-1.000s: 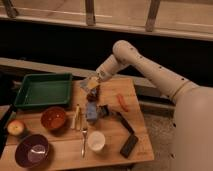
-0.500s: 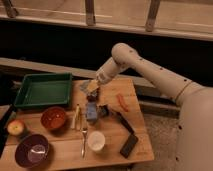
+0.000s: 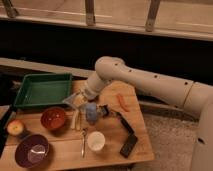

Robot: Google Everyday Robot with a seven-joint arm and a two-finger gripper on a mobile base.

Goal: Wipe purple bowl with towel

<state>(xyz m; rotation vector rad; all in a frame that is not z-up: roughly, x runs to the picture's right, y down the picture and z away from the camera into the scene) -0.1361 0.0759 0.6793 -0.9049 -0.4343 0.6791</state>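
Observation:
The purple bowl [image 3: 32,150] sits at the table's front left corner, glossy, with a pale sheen inside. My gripper [image 3: 81,98] hangs over the middle of the table, just right of the green tray, at the end of the white arm that reaches in from the right. It is shut on the towel [image 3: 72,100], a small pale grey-blue cloth that hangs from its tip toward the left. Gripper and towel are well behind and to the right of the purple bowl, with the orange-brown bowl [image 3: 53,118] between them.
A green tray [image 3: 42,90] stands at the back left. An apple [image 3: 16,127] lies at the left edge. A blue block [image 3: 91,112], a pale stick-like item [image 3: 76,120], a white cup [image 3: 95,141], a utensil [image 3: 83,142], an orange piece [image 3: 121,101] and black items [image 3: 129,145] fill the middle and right.
The gripper has come to the left with the towel, from above the table's back middle to beside the tray's right corner.

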